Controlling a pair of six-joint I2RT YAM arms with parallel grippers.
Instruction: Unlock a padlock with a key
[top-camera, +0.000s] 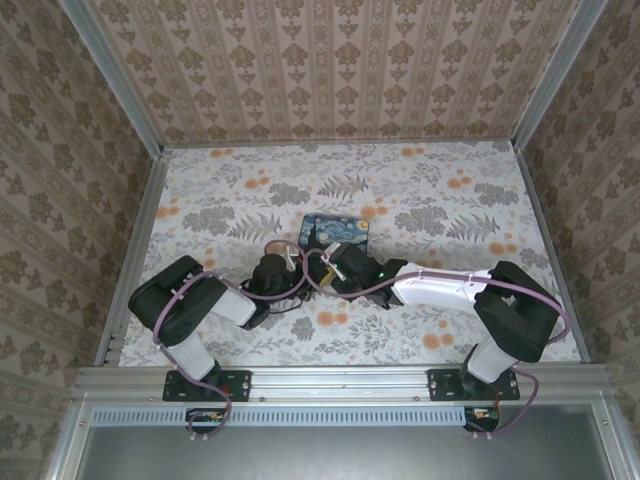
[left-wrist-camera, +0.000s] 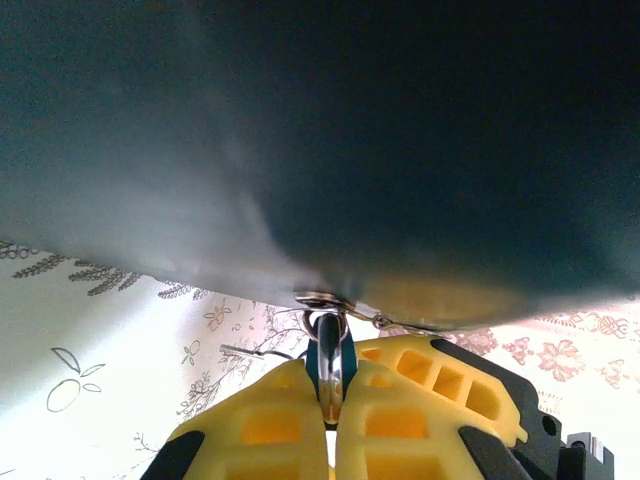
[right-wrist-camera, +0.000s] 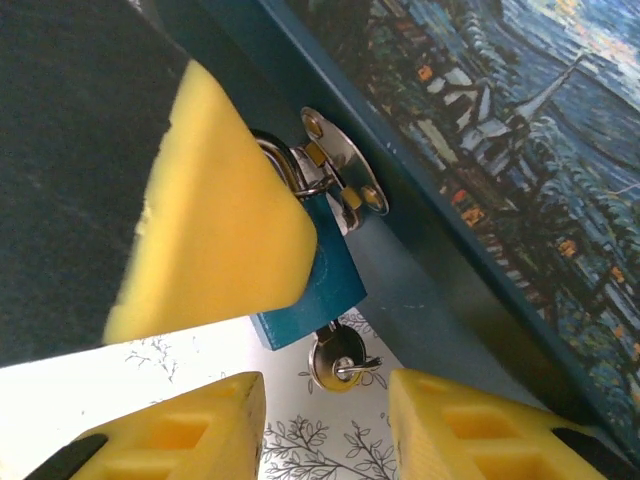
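L tool (left-wrist-camera: 330, 415) clamped on padlock (right-wrist-camera: 330, 285) | R tool (right-wrist-camera: 325, 400) part-open, astride key (right-wrist-camera: 335, 360), no contact

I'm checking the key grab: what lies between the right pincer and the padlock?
The right wrist view shows the key, its head hanging from the padlock underside, at the mouth of the open right pincer, touching neither finger.

Box (top-camera: 336, 231): 1 dark blue unit with a painted night-sky lid, lying flat near the centre of the table (top-camera: 450, 200). Metal hasp plate (right-wrist-camera: 345, 165): fixed to 1 side wall of the box. Table cover: floral print, grey and orange. 3 patterned walls (top-camera: 340, 70) enclose the table.
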